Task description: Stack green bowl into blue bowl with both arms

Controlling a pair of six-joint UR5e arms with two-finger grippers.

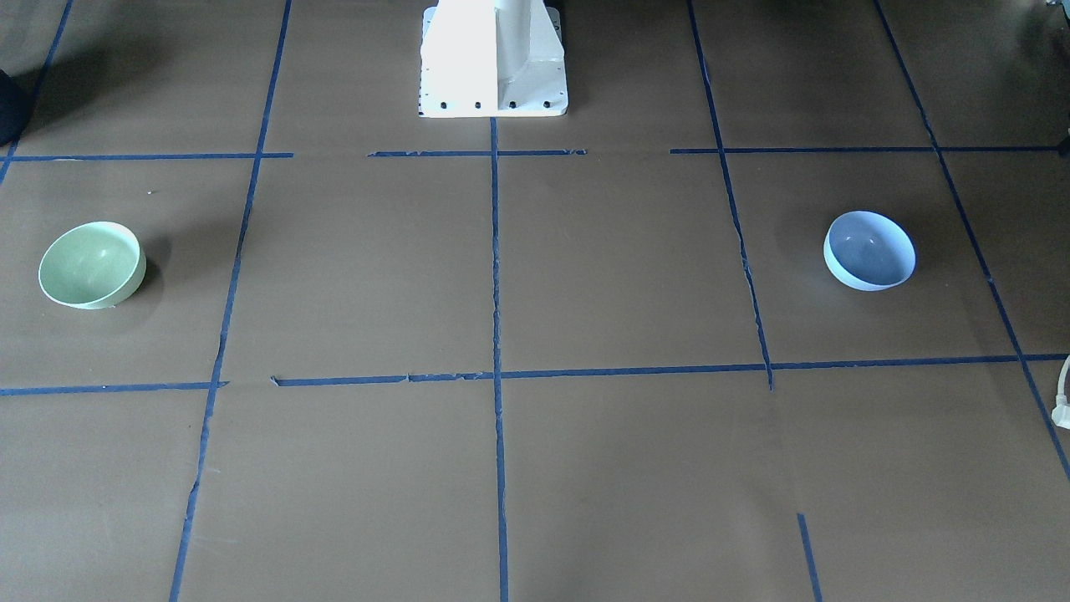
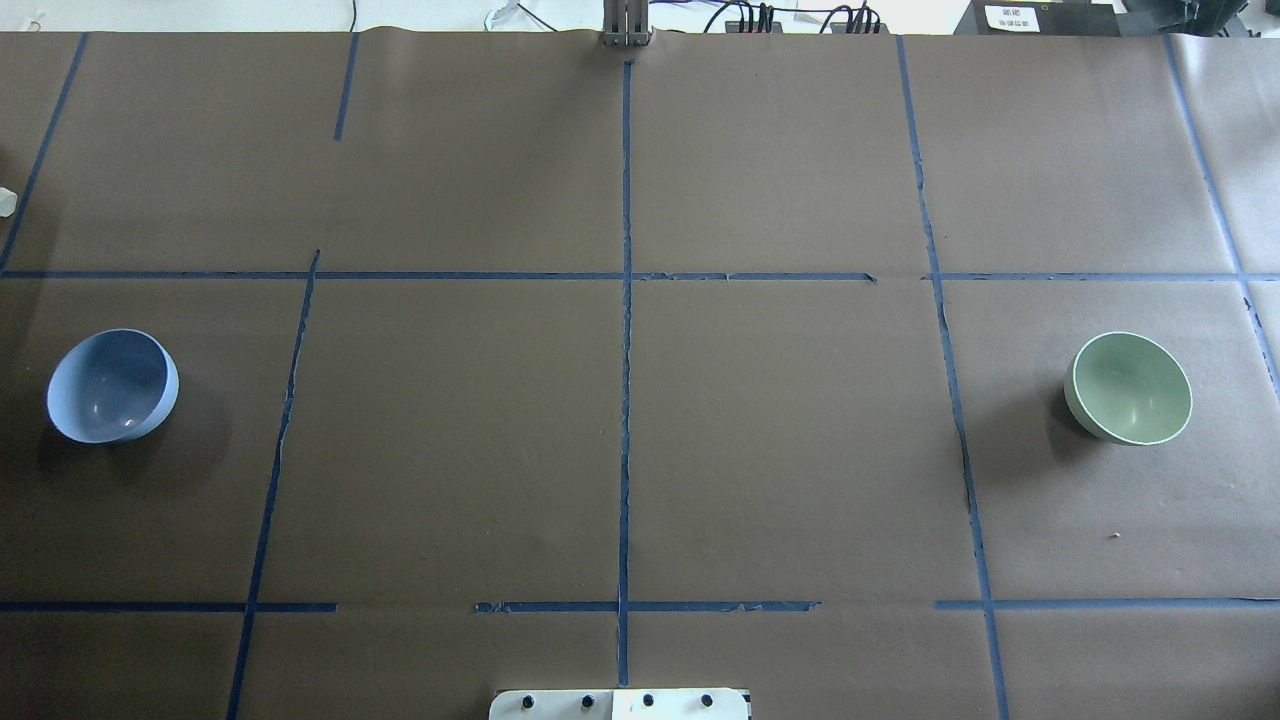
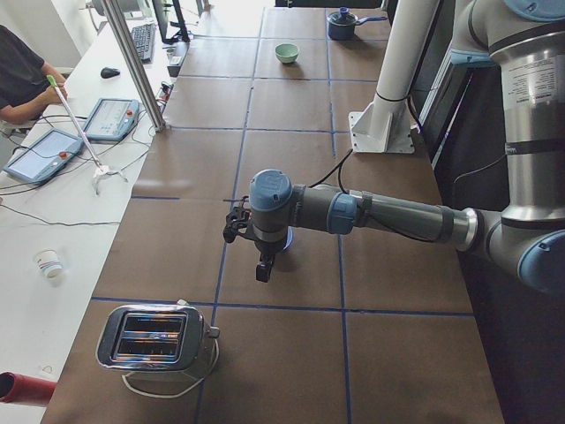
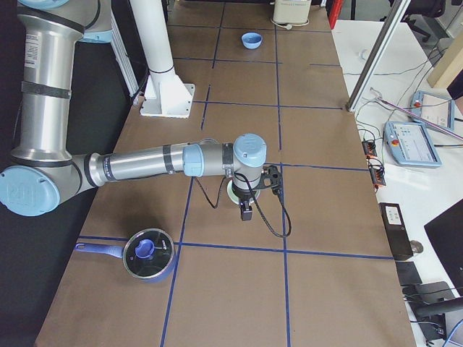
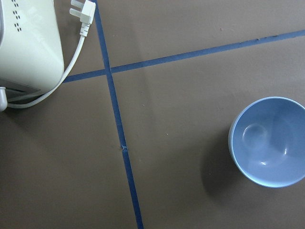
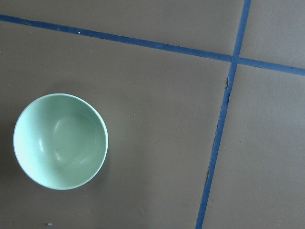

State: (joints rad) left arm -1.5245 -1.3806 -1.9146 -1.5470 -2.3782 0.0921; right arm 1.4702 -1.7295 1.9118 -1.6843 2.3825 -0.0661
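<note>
The green bowl stands upright on the brown table at the robot's right end; it also shows in the overhead view and the right wrist view. The blue bowl stands upright at the left end, also seen in the overhead view and the left wrist view. My left gripper hangs above the table beside the blue bowl. My right gripper hangs beside the green bowl. I cannot tell whether either is open or shut.
A toaster with a white cord stands near the blue bowl, also in the left wrist view. A dark pot sits near the green bowl. The white pedestal stands at the robot's side.
</note>
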